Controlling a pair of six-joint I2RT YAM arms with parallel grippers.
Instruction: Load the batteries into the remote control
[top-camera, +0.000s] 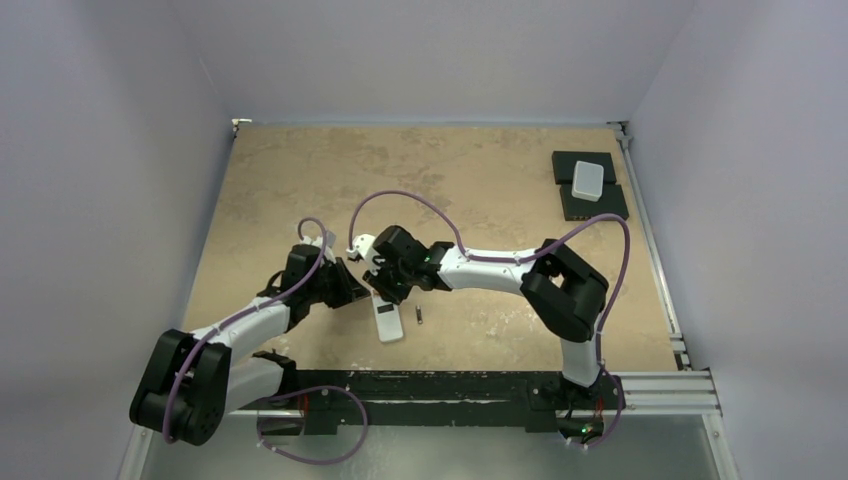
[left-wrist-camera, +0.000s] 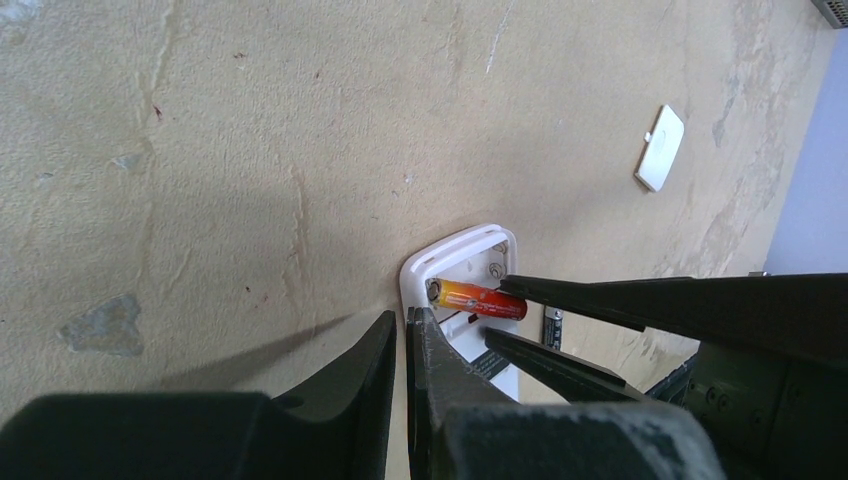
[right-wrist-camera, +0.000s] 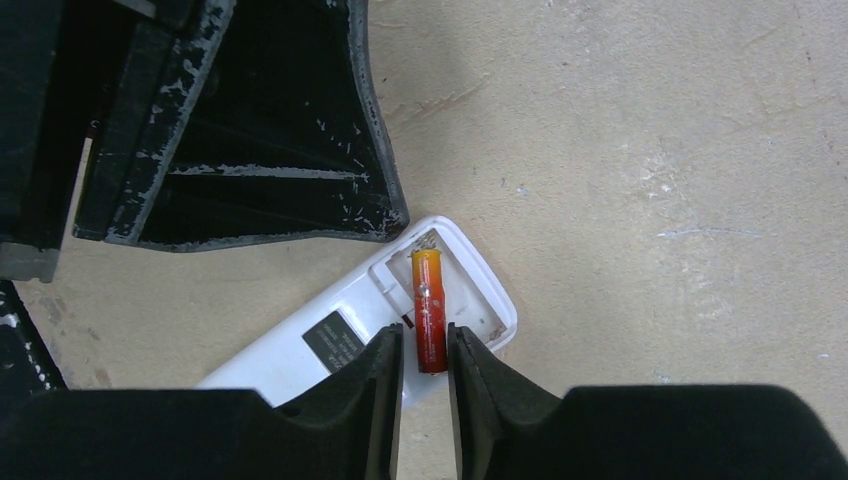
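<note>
White remote control (top-camera: 389, 325) lying back-up on the tan table (top-camera: 480, 180), seen from above, near the front edge and between the two arms. Left gripper (top-camera: 352, 287) and right gripper (top-camera: 378, 288) both crowded over its far end. Second battery (top-camera: 419, 316) loose on the table just right of the remote, untouched. White box (top-camera: 588, 178) on black pads (top-camera: 600, 207) well apart at the far right corner.

From the left wrist: left fingers closed together with nothing between them, tips set at the left long side of the remote, near its far corner, probably bracing it. Battery bay (left-wrist-camera: 475, 265) open, first battery (left-wrist-camera: 480, 299) lying askew over it, orange-bodied, red end toward the right gripper's two fingers reaching in from the right. Detached white cover (left-wrist-camera: 659, 148) flat on the table, well off.

From the right wrist: right jaws a little apart, straddling the near end of the first battery; pinching or merely flanking, impossible to tell. Battery askew over the bay, its near end out over the side rim rather than fully seated. Both slots unfilled.

Judged progress: cover off, one cell over the bay but not yet in its slot. Left to do: line that cell up and press it flat, fetch and seat the second, then presumably refit the cover.
</note>
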